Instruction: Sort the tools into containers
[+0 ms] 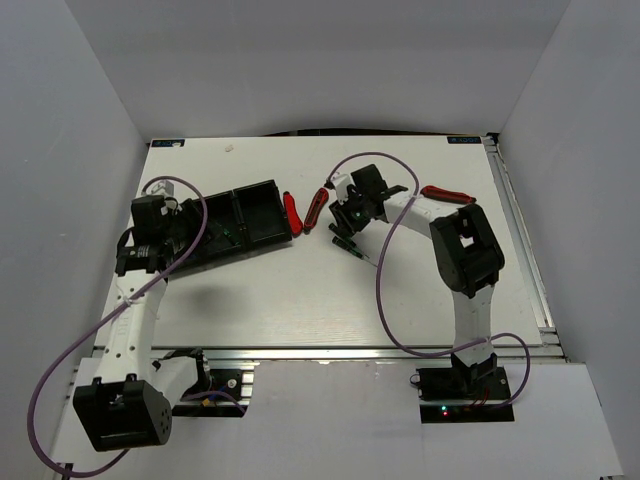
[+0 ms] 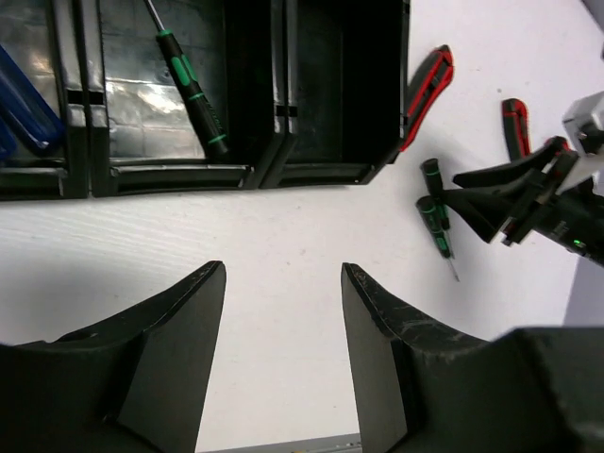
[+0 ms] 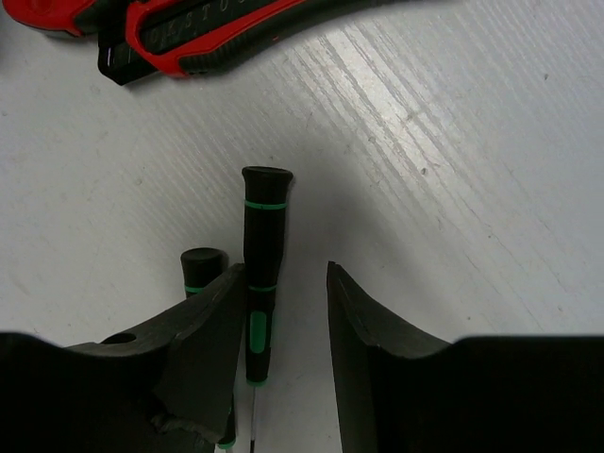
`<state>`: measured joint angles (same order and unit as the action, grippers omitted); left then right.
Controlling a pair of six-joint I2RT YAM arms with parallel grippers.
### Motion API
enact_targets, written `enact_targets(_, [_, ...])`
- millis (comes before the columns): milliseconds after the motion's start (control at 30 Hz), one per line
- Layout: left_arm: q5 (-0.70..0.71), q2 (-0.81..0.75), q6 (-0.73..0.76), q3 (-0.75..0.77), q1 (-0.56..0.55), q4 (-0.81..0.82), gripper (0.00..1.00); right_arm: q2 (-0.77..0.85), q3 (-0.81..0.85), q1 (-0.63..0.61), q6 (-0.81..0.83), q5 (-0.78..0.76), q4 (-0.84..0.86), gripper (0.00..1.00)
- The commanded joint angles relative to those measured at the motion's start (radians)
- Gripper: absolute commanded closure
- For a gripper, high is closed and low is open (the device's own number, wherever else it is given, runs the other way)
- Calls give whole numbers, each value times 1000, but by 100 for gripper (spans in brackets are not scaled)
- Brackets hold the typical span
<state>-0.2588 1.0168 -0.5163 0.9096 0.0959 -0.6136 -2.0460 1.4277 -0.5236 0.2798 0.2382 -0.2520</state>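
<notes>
The black three-compartment tray (image 1: 262, 212) lies at the left. In the left wrist view it (image 2: 179, 175) holds blue-handled screwdrivers (image 2: 21, 106) in its left compartment and one black-and-green screwdriver (image 2: 193, 87) in the middle one; the right compartment is bare. My left gripper (image 2: 283, 276) is open and empty above the table just in front of the tray. My right gripper (image 3: 283, 269) is open, low over the table, with a black-and-green screwdriver (image 3: 261, 255) lying between its jaws close to the left finger. A second one (image 3: 202, 263) lies partly hidden behind that finger.
A red-and-black cutter (image 1: 291, 212) lies against the tray's right end, another (image 1: 316, 208) beside it, a third (image 1: 447, 194) at the right behind the right arm. Two cutters (image 3: 212, 38) show just ahead of the right gripper. The purple cable loops over the table middle.
</notes>
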Motion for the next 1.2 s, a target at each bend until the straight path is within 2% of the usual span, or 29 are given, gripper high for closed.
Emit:
enact_targets(0, [-36, -43, -36, -14, 1, 6, 37, -19, 43, 2, 12, -16, 34, 54])
enact_targets(333, [-103, -55, -93, -60, -1, 38, 37, -34, -18, 2, 42, -60, 33, 52])
enact_targets(500, [-192, -64, -140, -109, -2, 89, 36, -32, -35, 5, 76, -100, 22, 52])
enact_targets(600, [-227, -78, -191, -147, -19, 136, 34, -34, -36, 14, 94, -109, 17, 57])
enact_targets(700, [-244, -98, -257, -193, -53, 196, 34, -26, -32, 33, 107, -97, 11, 71])
enact_targets(867, [-237, -101, -366, -245, -142, 296, 34, 0, 2, 77, 119, -45, -24, 87])
enact_targets(933, [-217, -77, -425, -258, -227, 354, 34, 26, 26, 106, 105, 22, -62, 98])
enact_targets(1167, [-88, 122, -562, -210, -488, 518, 34, 176, -1, 146, -25, 285, -116, 100])
